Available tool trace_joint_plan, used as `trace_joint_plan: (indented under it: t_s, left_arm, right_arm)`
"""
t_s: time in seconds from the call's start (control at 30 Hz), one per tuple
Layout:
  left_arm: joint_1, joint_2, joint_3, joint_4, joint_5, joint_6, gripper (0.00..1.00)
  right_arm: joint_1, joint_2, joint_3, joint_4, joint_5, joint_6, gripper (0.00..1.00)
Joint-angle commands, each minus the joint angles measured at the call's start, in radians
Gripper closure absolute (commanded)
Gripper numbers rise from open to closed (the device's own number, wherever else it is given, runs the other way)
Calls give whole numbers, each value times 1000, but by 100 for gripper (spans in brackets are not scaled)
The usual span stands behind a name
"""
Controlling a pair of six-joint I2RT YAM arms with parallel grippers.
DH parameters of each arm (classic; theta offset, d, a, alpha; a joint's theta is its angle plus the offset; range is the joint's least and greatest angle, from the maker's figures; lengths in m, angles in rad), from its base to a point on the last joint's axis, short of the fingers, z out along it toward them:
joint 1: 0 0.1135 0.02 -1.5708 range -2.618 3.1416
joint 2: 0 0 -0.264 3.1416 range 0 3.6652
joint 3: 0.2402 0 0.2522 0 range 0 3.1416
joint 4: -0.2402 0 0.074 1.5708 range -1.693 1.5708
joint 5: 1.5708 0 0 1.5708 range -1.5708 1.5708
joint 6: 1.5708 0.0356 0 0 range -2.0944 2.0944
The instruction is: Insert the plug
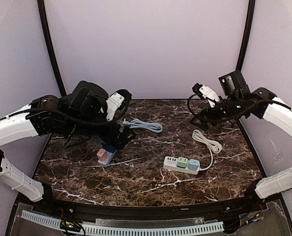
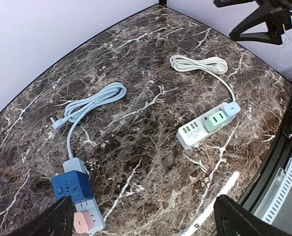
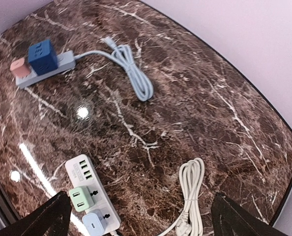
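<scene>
A white power strip with a green and a pale blue adapter lies right of centre; its white cable is coiled behind it, with the plug at the coil's near end. A grey-blue strip with a pink and a dark blue adapter lies to the left. Its blue cable is coiled, with the plug loose on the table. My left gripper is open and empty above the grey-blue strip. My right gripper is open and empty above the white coil.
The dark marble table has a raised black rim at the front and purple walls behind and at the sides. A white cable duct runs along the near edge. The two strips lie about two hand widths apart.
</scene>
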Motion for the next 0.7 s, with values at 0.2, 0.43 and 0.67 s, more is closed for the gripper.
trace_joint_plan:
  t_s: [0.2,0.43,0.67]
  left_arm:
    - [180,-22,69,-141,-83,14,1]
    - [310,-102,37,-188,-170,33,1]
    - [481,-244,-58,-208,-181,61,1]
  right_arm:
    - [-142,-71,68,60,158,379,1]
    - [-218,-119,49,46,195,494,1]
    - [-341,-131,1,-3,47,578,1]
